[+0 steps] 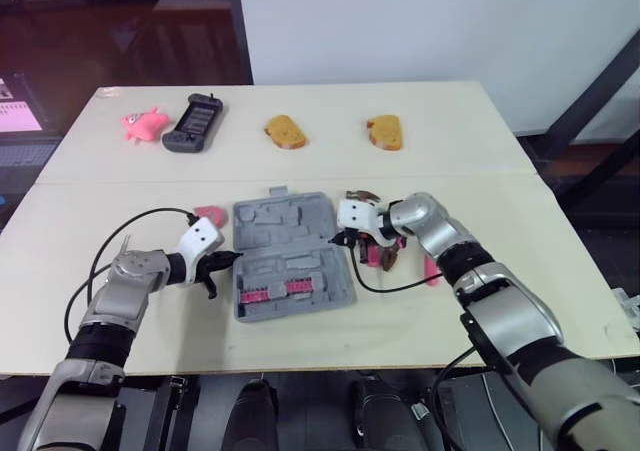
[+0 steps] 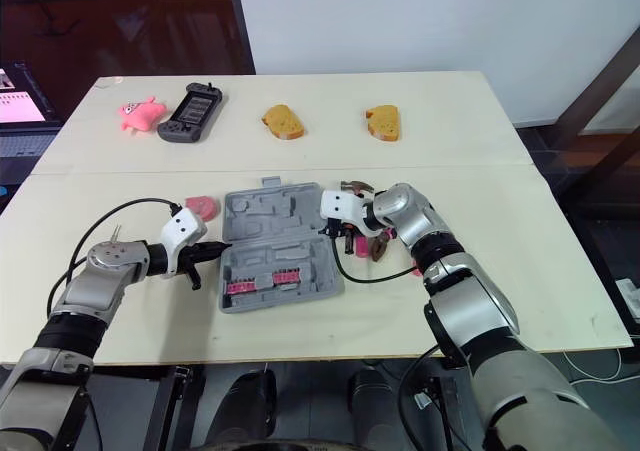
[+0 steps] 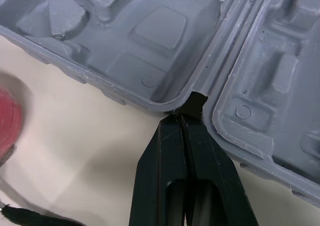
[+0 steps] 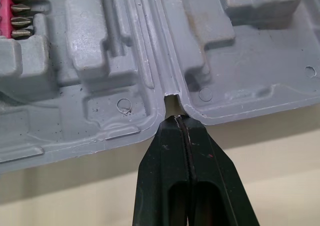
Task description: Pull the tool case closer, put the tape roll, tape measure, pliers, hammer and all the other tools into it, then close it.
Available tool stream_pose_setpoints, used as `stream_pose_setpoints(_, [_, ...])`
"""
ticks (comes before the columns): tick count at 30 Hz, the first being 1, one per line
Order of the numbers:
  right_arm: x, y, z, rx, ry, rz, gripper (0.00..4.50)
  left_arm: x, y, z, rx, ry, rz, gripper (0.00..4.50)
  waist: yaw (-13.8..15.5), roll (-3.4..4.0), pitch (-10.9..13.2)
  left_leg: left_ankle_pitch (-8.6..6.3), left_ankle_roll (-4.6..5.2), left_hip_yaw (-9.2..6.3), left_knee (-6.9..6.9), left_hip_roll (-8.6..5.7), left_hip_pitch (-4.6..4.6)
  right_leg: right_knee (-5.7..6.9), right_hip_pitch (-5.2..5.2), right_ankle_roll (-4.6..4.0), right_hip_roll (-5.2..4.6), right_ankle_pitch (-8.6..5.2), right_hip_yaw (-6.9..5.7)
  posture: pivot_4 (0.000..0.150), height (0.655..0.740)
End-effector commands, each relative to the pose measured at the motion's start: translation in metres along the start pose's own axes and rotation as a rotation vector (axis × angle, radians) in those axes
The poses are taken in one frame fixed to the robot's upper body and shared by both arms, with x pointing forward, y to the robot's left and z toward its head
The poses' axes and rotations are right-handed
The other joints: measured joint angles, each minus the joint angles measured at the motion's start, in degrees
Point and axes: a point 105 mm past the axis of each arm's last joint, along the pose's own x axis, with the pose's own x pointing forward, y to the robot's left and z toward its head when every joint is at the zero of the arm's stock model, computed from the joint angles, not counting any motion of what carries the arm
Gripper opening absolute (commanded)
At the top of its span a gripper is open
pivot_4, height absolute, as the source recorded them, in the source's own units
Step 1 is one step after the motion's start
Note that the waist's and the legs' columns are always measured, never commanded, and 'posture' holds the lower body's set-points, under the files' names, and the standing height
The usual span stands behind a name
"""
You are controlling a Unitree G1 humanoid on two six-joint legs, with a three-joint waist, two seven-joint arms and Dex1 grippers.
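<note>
Case (image 1: 290,256) grey, lying open flat, pink bit strip (image 1: 270,291) in near half, toward the table's (image 1: 450,131) front edge. Left end effector (image 1: 228,259) closed, tip at the left hinge notch. Right end effector (image 1: 335,239) closed, tip at the right notch.

The left arm (image 1: 118,293) comes in from the lower left, elbow bent low, forearm angled in toward the middle. Its white wrist housing (image 1: 201,239) carries the left gripper (image 1: 231,259), whose two black fingers (image 3: 167,151) are pressed flat together with only a thin seam between them (plain from the wrist view). They point to the robot's right, slanting down. The right arm (image 1: 490,296) enters from the lower right, bent at the elbow, forearm running back across toward the left. The right gripper (image 1: 334,239) sits beyond its own white wrist housing, fingers (image 4: 210,156) likewise closed tight, tips aimed left, so the two grippers face each other, well apart
</note>
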Motion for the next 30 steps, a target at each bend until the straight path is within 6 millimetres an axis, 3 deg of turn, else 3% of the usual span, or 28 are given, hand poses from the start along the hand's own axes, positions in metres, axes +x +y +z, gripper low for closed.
stream_pose_setpoints(1, [0.001,0.007,0.009,-0.009,-0.055,0.031,0.03,0.009,-0.003,0.019,0.078,-0.028,-0.021,0.0,0.1,0.0,0.0,0.0,0.0,0.0,0.0,0.0,0.0,0.0,0.0,0.0,0.0,0.0,0.0,0.15,0.7238])
stream_pose_setpoints(8, [-0.009,0.031,0.0,0.021,-0.074,0.068,0.03,0.01,-0.014,0.013,0.095,0.007,-0.052,0.0,0.0,0.0,0.0,0.0,0.0,-0.01,0.0,0.0,0.05,-0.03,0.06,0.01,0.0,0.0,-0.01,0.15,0.7238])
stream_pose_setpoints(14, [-0.017,0.054,0.003,0.12,-0.129,0.089,0.03,0.001,-0.042,-0.007,0.043,0.042,-0.102,0.0,-0.2,0.02,0.0,0.0,0.0,-0.01,-0.02,0.0,0.08,-0.03,0.06,0.01,0.0,-0.01,0.0,0.15,0.7238])
stream_pose_setpoints(30, [-0.011,0.07,0.006,0.159,-0.124,0.12,0.03,-0.024,-0.046,-0.016,0.028,0.074,-0.065,0.0,-0.2,0.02,0.0,-0.01,0.01,-0.01,-0.03,0.01,0.11,-0.07,0.1,-0.01,0.01,-0.01,0.01,0.15,0.7238])
